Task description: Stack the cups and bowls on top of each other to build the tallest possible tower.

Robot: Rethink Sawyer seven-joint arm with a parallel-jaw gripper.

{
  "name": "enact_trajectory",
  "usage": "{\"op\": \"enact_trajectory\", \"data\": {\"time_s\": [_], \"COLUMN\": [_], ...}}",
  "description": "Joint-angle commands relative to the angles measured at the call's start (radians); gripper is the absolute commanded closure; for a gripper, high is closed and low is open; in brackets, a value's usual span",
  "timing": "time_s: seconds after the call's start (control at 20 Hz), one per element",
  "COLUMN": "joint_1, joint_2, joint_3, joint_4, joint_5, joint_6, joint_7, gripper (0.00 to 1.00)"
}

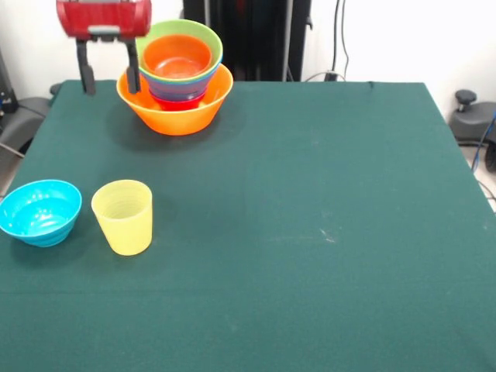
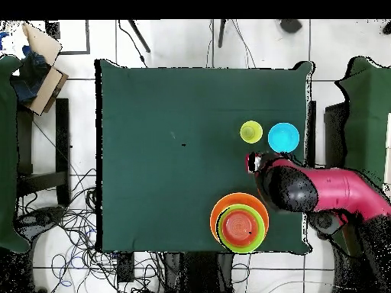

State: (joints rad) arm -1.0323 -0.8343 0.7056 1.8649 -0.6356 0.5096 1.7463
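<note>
Tower (image 1: 175, 77) at table's (image 1: 310, 232) far edge, jaws apart beside it, tumbler (image 1: 123, 216) near cyan bowl (image 1: 39, 211).

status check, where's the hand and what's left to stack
Hand open, empty, raised beside the tower. Yellow cup and cyan bowl upright on the table, not yet stacked. Nothing in the way.

We see our gripper (image 1: 108, 77) at front view's eleven o'clock: red housing on top, two dark fingers (image 1: 83, 70) hanging straight down, spread wide, nothing between them. In overhead view our red-and-black arm (image 2: 328, 192) enters from four o'clock, reaching toward nine o'clock; wrist ends at gripper (image 2: 253, 162), right of centre.
</note>
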Motion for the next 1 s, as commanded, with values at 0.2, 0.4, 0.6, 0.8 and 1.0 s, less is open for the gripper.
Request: {"op": "enact_trajectory", "data": {"time_s": [0.2,0.4,0.6,0.8,1.0], "joint_1": [0.127,0.175,0.203,0.200,0.172], "joint_2": [0.251,0.336,0.354,0.334,0.370], "joint_3": [0.032,0.024,0.004,-0.024,-0.026], "joint_4": [-0.377,-0.480,-0.501,-0.436,-0.398], "joint_5": [-0.023,-0.042,-0.058,-0.073,-0.097], "joint_6": [0.169,0.159,0.133,0.079,0.030], "joint_7": [-0.204,-0.205,-0.181,-0.139,-0.157], "gripper": [0.00,0.00,0.00,0.00,0.00]}}
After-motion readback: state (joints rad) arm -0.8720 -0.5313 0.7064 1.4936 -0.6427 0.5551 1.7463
